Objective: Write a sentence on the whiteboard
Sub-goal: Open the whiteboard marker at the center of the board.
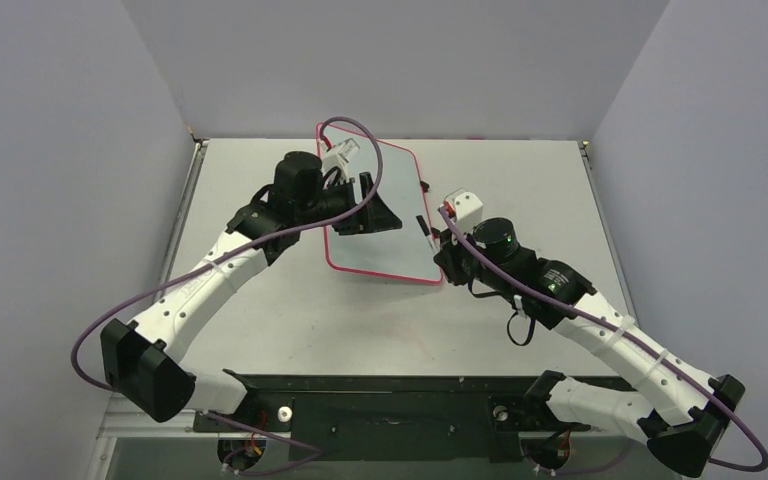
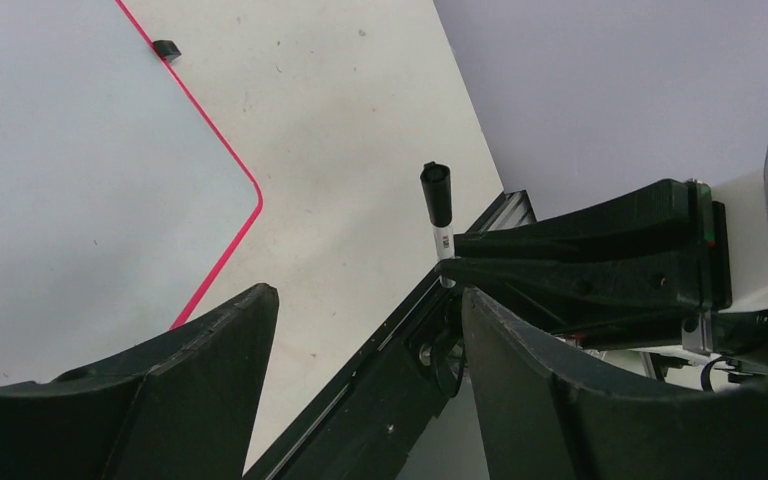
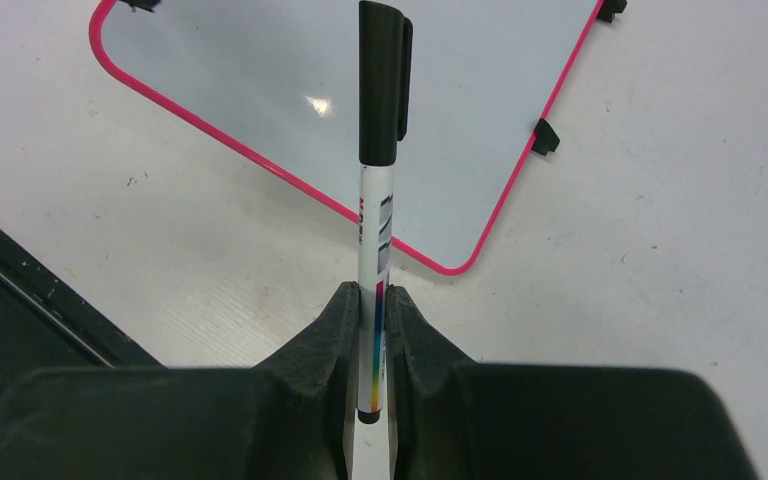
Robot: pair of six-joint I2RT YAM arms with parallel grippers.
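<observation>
The whiteboard [image 1: 405, 250] lies flat mid-table with a red rim and a blank pale surface; it also shows in the left wrist view [image 2: 80, 150] and the right wrist view [image 3: 260, 90]. No writing shows on it, so the sentence is not in view. My right gripper [image 1: 440, 240] hovers at the board's right edge, shut [image 3: 372, 295] on a white marker [image 3: 375, 230] whose black cap [image 3: 382, 80] is on. The marker [image 2: 440, 210] also shows in the left wrist view. My left gripper [image 1: 365, 210] is over the board's left half, open and empty [image 2: 365, 300].
Small black clips [image 3: 544, 137] sit on the board's right edge. The grey table [image 1: 290, 310] ends at a black rail [image 1: 390, 400] by the arm bases. Pale walls close in the left, right and back.
</observation>
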